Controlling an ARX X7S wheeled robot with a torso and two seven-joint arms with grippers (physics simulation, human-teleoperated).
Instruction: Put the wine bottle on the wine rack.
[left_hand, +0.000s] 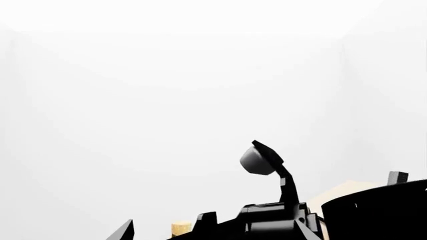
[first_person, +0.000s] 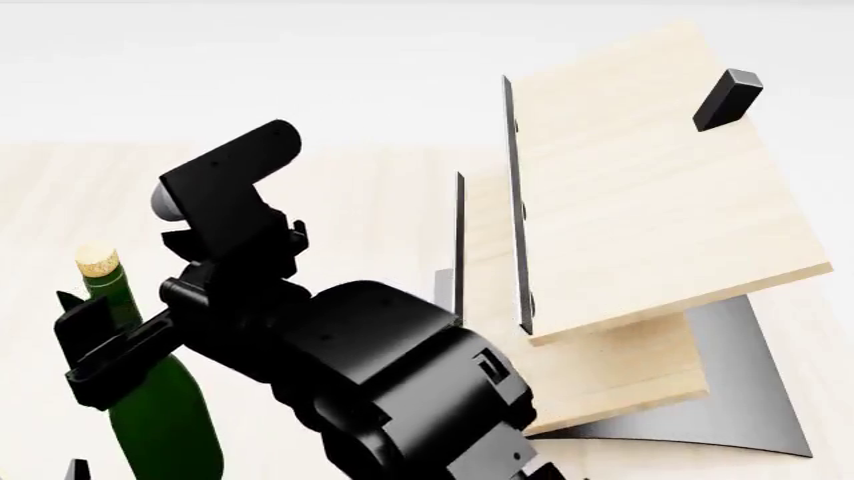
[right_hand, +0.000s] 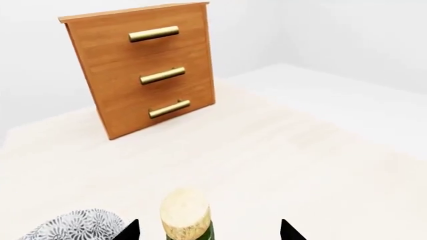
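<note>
— What sort of place is this?

— A bare simulated room laid out like a home dining corner. White walls (left_hand: 167, 75) with no markings, and a pale wood tabletop (right_hand: 280, 165) that carries everything.

— What makes it a home?

— A brown wooden cabinet (right_hand: 143, 67) with three brass handles stands toward a far corner of the tabletop. There is also a wine rack (first_person: 641, 200), a corked wine bottle (first_person: 154, 400) and a patterned bowl (right_hand: 77, 226).

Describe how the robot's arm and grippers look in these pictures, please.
The arm in the head view is matte black, with rounded joint housings and blocky angular links. A grey-capped black camera pod sits on it. The right gripper shows only two black pointed fingertips. No cables or markings are visible.
</note>
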